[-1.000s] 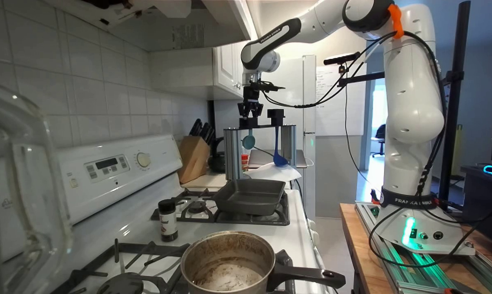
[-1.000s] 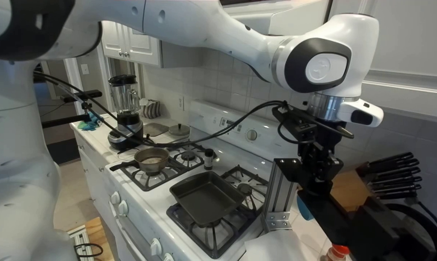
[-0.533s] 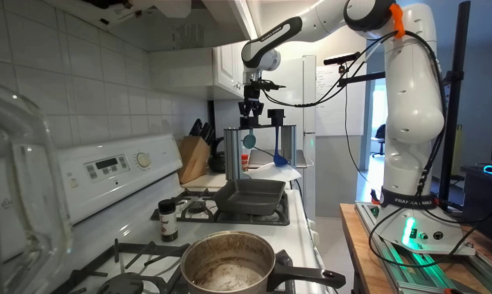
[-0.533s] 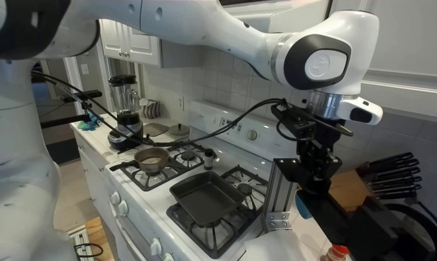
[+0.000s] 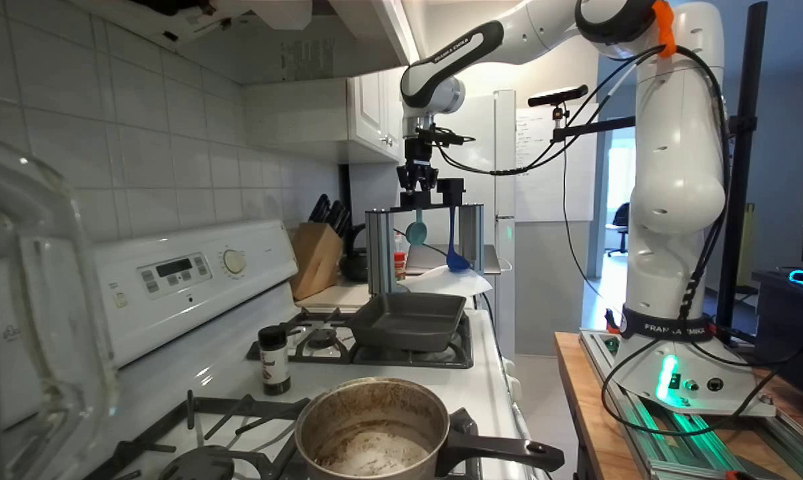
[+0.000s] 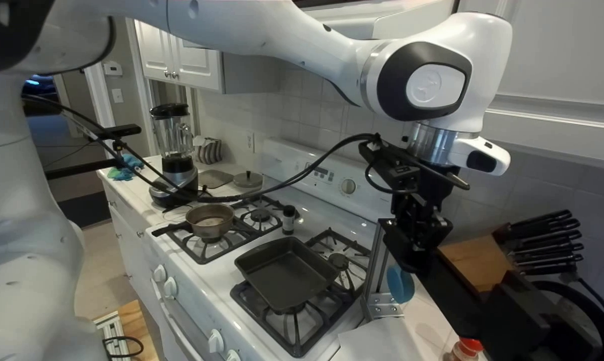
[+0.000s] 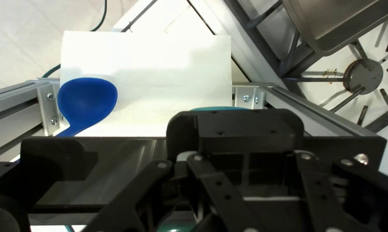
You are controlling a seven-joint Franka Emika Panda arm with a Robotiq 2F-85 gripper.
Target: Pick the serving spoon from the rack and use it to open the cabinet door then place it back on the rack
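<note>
In an exterior view my claw (image 5: 417,189), jaws part-way apart, grips the teal spoon (image 5: 416,233) by the black block (image 5: 415,199) at its top. The spoon hangs at the rack (image 5: 379,253) beside the blue spoon (image 5: 456,260). In an exterior view the teal bowl (image 6: 400,284) shows below the bar (image 6: 454,296); I can't tell whether block and bar touch. In the wrist view the fingers (image 7: 222,190) meet the block; a sliver of teal rim (image 7: 219,108) shows past it.
</note>
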